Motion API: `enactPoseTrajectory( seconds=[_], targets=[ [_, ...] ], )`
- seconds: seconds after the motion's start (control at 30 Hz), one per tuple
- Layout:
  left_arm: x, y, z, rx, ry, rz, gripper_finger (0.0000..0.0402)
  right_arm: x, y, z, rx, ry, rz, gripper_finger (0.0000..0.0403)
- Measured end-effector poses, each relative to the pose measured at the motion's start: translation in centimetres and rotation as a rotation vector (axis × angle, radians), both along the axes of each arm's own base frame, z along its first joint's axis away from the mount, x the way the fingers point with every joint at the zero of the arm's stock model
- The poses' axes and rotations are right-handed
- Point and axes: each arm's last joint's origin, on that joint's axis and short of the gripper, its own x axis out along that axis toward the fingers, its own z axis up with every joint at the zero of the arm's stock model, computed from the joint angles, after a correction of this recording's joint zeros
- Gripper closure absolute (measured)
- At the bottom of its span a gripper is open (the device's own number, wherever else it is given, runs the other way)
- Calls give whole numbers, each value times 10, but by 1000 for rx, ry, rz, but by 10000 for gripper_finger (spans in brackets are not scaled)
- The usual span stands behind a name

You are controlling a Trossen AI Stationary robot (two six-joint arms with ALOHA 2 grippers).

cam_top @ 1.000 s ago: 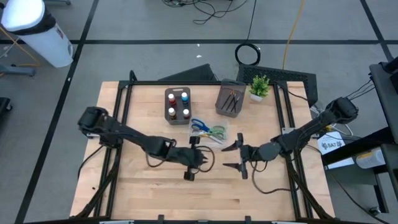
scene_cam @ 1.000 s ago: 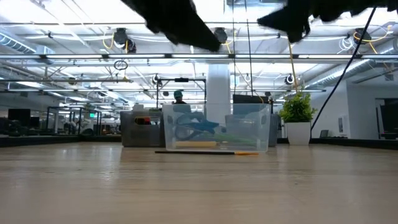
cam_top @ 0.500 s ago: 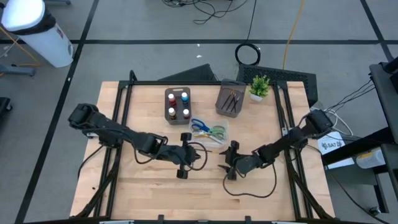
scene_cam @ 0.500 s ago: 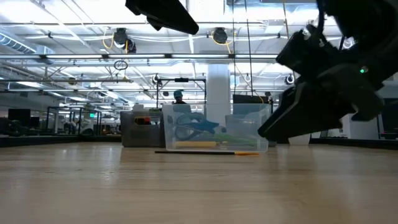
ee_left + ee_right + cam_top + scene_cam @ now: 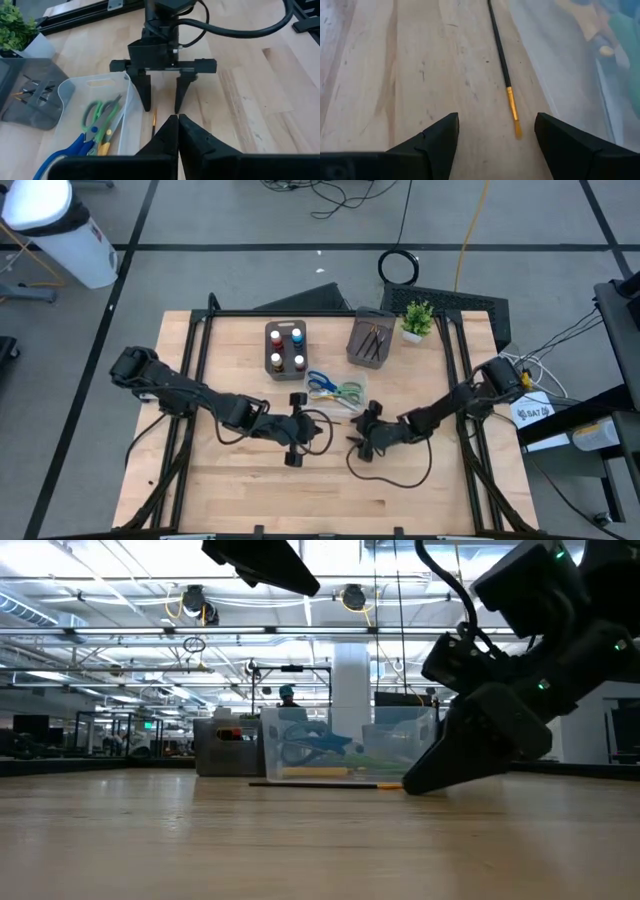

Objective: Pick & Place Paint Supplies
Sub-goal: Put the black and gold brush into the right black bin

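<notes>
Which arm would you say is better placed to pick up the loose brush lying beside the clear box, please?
The right. Its gripper is lowered to the table with jaws open, straddling the brush beside the clear box. The left gripper hangs higher, jaws shut.

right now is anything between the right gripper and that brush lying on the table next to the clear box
Nothing visible. The right gripper is open, low over the table, and the brush lies on bare wood straight ahead between its fingers. The clear box runs close alongside the brush, not across the approach. The left gripper is shut, higher up.
</notes>
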Motion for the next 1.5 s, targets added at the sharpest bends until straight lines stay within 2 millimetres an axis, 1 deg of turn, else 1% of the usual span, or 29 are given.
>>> enactPoseTrajectory(
  seconds=[0.1,0.37,0.53,0.9,1.07,1.33,1.5],
  targets=[
    [0,0,0,0,1,0,395,0,-2,-1,6,16,4,175],
    [-1,0,-1,-14,11,14,358,-2,-3,-4,-14,56,4,270],
    [-1,0,-1,-15,11,15,361,-3,-4,-5,-17,70,7,309],
    [-1,0,-1,-20,11,17,389,-9,-5,-10,-31,145,5,361],
    [-1,0,-1,-21,11,17,392,-11,-7,-12,-10,187,26,396],
    [-1,0,-1,-22,10,17,363,-12,-6,-12,-5,198,43,402],
    [-1,0,-1,-23,10,18,360,-8,-2,2,7,123,102,402]
  ],
)
